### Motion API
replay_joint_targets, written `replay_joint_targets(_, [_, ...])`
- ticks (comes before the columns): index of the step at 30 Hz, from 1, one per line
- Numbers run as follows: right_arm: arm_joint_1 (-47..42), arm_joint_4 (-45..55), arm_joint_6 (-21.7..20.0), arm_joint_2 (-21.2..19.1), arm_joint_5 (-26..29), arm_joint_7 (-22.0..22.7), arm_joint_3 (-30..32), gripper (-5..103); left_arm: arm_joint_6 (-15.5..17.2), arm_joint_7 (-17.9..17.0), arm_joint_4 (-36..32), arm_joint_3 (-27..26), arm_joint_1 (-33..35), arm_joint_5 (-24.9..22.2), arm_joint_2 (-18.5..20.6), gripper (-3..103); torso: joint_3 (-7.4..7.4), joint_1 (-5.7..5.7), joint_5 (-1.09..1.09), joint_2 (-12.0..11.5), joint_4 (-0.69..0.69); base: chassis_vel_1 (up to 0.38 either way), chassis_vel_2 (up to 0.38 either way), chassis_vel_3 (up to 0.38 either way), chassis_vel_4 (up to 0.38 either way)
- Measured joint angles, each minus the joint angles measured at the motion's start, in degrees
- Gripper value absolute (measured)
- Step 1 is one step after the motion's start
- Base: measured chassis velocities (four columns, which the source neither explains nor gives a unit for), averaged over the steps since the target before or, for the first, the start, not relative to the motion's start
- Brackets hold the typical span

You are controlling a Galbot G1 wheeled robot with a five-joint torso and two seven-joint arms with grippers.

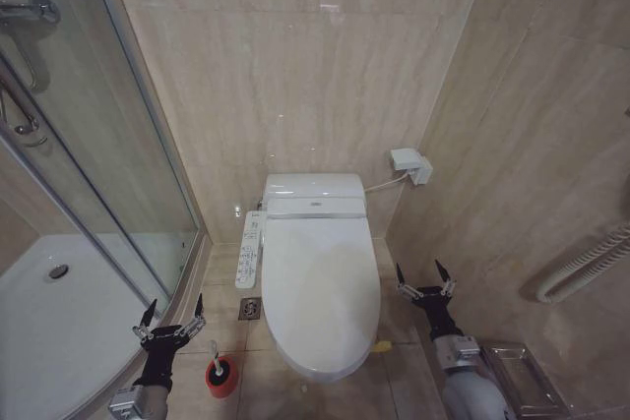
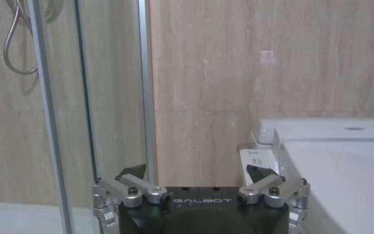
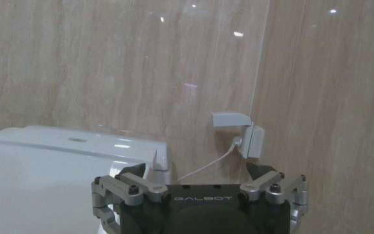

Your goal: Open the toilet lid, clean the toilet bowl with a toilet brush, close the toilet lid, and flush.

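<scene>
- The lid (image 1: 321, 292) lies shut over the bowl (image 1: 317, 369), which stands against the back wall between the shower glass (image 1: 108, 194) and the right-hand wall, so lifting the lid looks like the step in hand
- The left gripper (image 1: 169, 318) hovers low beside the bowl's left flank, fingers spread wide and holding nothing; the right gripper (image 1: 425, 278) hovers by the right flank, likewise open and empty
- The brush (image 1: 216, 359) stands in its red cup (image 1: 221, 378) on the floor, just beside the left gripper and near the bowl's front-left edge
- To lift well, a finger should probably slip under the lid's front rim, catching the lid and not the seat beneath
- The lid looks glossy and likely slippery, so a slow upward swing towards the bidet unit (image 1: 313, 194) seems wise
- The left arm should keep clear of the brush and button panel (image 1: 250, 254)
</scene>
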Motion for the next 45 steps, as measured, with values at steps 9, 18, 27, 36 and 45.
replay_joint_targets(9, [0.00,0.00,0.00,0.00,0.00,0.00,0.00,100,0.00,0.00,0.00,0.00,0.00,0.00,0.00,100,0.00,0.00,0.00,0.00,0.00,0.000,0.000,0.000,0.000])
replay_joint_targets(18, [0.00,0.00,0.00,0.00,0.00,0.00,0.00,100,0.00,0.00,0.00,0.00,0.00,0.00,0.00,100,0.00,0.00,0.00,0.00,0.00,0.000,0.000,0.000,0.000])
replay_joint_targets(27, [0.00,0.00,0.00,0.00,0.00,0.00,0.00,100,0.00,0.00,0.00,0.00,0.00,0.00,0.00,100,0.00,0.00,0.00,0.00,0.00,0.000,0.000,0.000,0.000])
replay_joint_targets(36, [0.00,0.00,0.00,0.00,0.00,0.00,0.00,100,0.00,0.00,0.00,0.00,0.00,0.00,0.00,100,0.00,0.00,0.00,0.00,0.00,0.000,0.000,0.000,0.000])
replay_joint_targets(45, [0.00,0.00,0.00,0.00,0.00,0.00,0.00,100,0.00,0.00,0.00,0.00,0.00,0.00,0.00,100,0.00,-0.01,0.00,0.00,0.00,0.000,0.000,0.000,0.000])
